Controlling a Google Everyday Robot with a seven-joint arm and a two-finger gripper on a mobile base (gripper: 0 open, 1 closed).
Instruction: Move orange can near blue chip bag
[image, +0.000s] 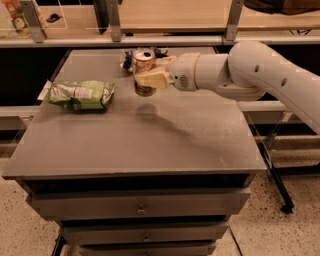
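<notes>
Orange can is pinched upright between the cream fingers of the gripper and held clear of the grey table. The blue chip bag lies just behind the can, partly hidden. A green chip bag lies apart, at the view's left.

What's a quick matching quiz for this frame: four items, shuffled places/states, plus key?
Items
1. orange can
2. blue chip bag
3. green chip bag
4. gripper

Places/states
A. lying flat on the left side of the table
B. at the far edge, partly hidden behind the can
C. upright, held off the tabletop
D. shut on the can, above the far middle

Pairs: 1-C, 2-B, 3-A, 4-D
</notes>
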